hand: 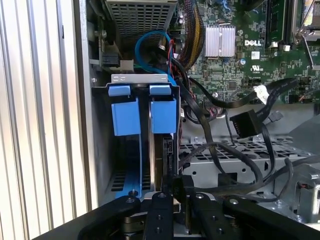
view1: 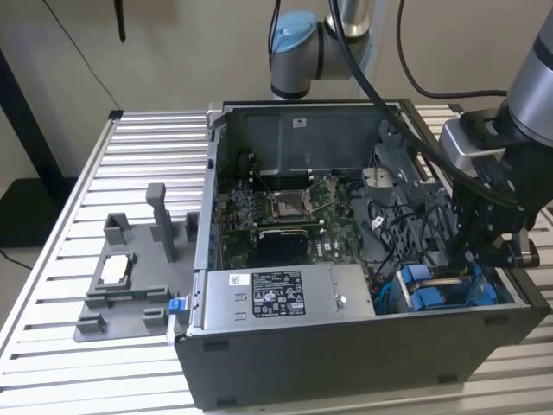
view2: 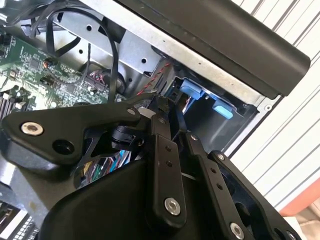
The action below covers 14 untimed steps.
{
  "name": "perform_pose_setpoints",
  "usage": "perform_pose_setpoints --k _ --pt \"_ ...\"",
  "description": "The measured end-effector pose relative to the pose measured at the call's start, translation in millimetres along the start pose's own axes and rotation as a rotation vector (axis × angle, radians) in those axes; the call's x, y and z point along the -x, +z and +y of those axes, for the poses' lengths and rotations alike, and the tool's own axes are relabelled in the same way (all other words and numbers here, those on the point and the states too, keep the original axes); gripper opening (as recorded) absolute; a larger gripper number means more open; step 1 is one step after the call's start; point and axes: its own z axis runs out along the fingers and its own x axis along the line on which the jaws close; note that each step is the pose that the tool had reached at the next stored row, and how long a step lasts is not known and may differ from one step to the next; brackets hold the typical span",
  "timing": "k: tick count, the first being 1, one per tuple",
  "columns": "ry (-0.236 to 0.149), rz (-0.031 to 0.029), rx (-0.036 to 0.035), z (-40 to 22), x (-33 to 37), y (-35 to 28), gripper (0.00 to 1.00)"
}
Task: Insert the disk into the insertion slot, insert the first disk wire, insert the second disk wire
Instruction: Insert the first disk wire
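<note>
Item: open computer case (view1: 346, 359) lying on a slatted metal tabletop (view1: 147, 147), with the motherboard (view1: 285, 216) exposed and a grey labelled power-supply box (view1: 276, 298) along the near wall. Drive cage at the case's corner toward the exterior view's right. The insertion slot (hand: 150, 80) has grey sheet-metal framing with blue trim. The disk (hand: 162, 150) stands on edge inside the slot in its blue carrier, just beside a second blue carrier (hand: 125, 115) in the neighbouring bay. The gripper (hand: 176, 192) reaches down into the case over the cage (view1: 458, 259), at the disk's near end. Whether the jaws are spread or pressed together cannot be told, in the second wrist view (view2: 167, 110) either. Cabling: a black flat connector (hand: 245, 123) on black wires hangs loose beside the cage, apart from the disk. A white label on a black cable lies further off, by the motherboard's edge. Also present: a grey moulded fixture (view1: 130, 290) on the tabletop toward the exterior view's left, well apart from the case.
</note>
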Motion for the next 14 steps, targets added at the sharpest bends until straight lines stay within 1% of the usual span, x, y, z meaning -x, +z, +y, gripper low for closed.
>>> perform_pose_setpoints --k 5,11,13,14 --pt "0.005 0.0003 -0.0005 0.1 -0.2 1.6 0.19" --pt "0.011 0.0019 -0.0012 0.4 -0.6 6.3 0.19" --pt "0.012 0.0016 -0.0013 0.5 -0.8 7.6 0.19" --pt "0.012 -0.0001 -0.001 0.6 -0.9 8.3 0.19"
